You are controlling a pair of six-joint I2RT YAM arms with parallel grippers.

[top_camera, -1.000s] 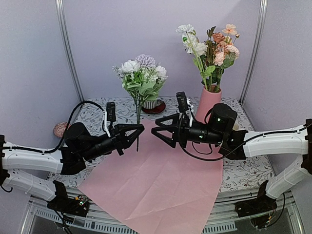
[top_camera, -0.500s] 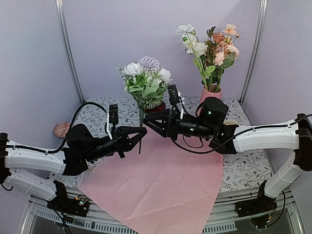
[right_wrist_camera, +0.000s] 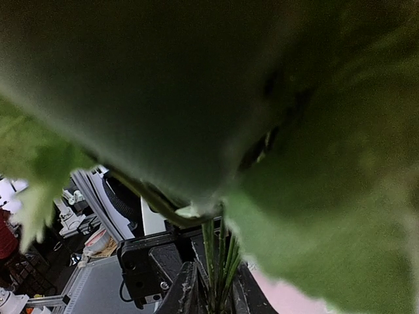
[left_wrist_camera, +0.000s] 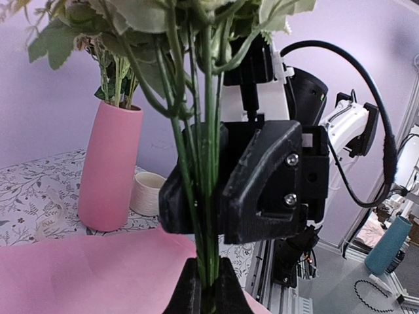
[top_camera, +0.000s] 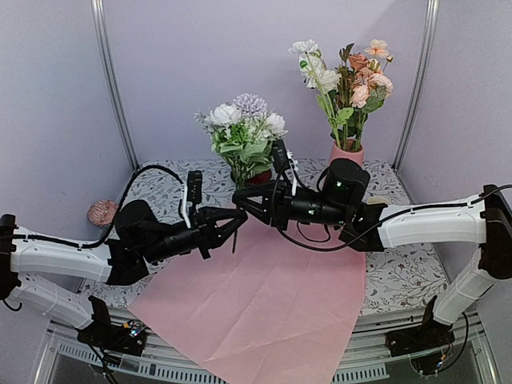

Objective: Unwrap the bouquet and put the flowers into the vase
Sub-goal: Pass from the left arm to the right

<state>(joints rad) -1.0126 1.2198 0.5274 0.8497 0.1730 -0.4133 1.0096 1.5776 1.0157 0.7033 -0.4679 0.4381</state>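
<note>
Top external view: I see the left gripper [top_camera: 237, 222] clamped on the lower ends of the flowers [top_camera: 244, 132], holding the bunch upright over the pink paper [top_camera: 264, 304], to the left of the vase [top_camera: 350, 152]. The right gripper [top_camera: 238, 197] reaches in from the vase side and meets the same stems just above the left one; its jaws look narrow here, though I cannot make out the contact from this angle. The vase stands at the back of the table [top_camera: 400, 280], behind the right arm, with a second bunch [top_camera: 346, 76] of white and peach heads already standing in it. The held white and lavender heads sit lower than that second bunch and well to its left.

Left wrist view: the left gripper [left_wrist_camera: 204, 288] has its two fingertips pinched tight on the green stems of the flowers [left_wrist_camera: 203, 131], which rise straight up out of frame. Just above, the right gripper [left_wrist_camera: 209, 196] brackets the stems, one black finger on each side, with the stems filling the gap. The vase [left_wrist_camera: 110, 167] stands beyond, to the left of the stems, a cream cup [left_wrist_camera: 149, 193] just beside it, and the pink paper [left_wrist_camera: 78, 275] lies in front of both.

Right wrist view: blurred leaves cover most of the frame. At the bottom, the right gripper [right_wrist_camera: 215, 294] has its fingers drawn close on the stems of the flowers [right_wrist_camera: 219, 261]. I cannot see the vase here.
</note>
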